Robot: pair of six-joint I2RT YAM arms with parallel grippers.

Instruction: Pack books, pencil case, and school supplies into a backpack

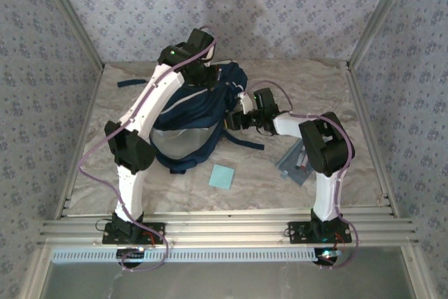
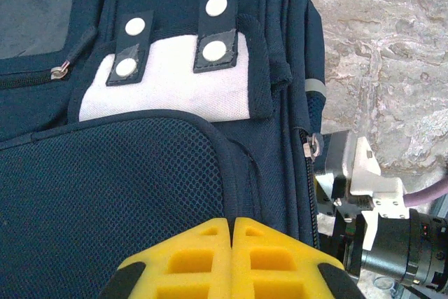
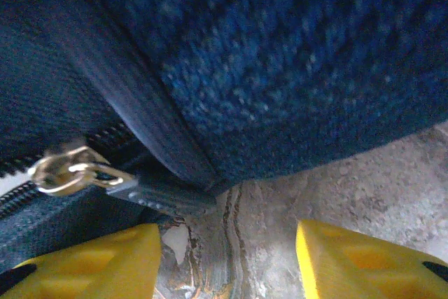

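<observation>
Your pack [image 1: 199, 113] sits mid-table: soft, floppy cloth, it'll sag w/ any pinch, so take the zip pull [image 3: 70, 173], not cloth. L claw [image 2: 231, 225] clenched over the mesh [image 2: 105, 194]; R claw [image 3: 227, 243] released, jaws apart beside the pull.

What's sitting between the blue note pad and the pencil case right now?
Nothing. In the top view, the stretch of table between the note pad and the pencil case is bare.

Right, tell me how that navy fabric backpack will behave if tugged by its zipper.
Likely floppy: the navy fabric backpack slumps in creases, its mouth gaping. A tug on the brass zipper pull would probably bunch the soft cloth rather than shift the whole bag.
</observation>
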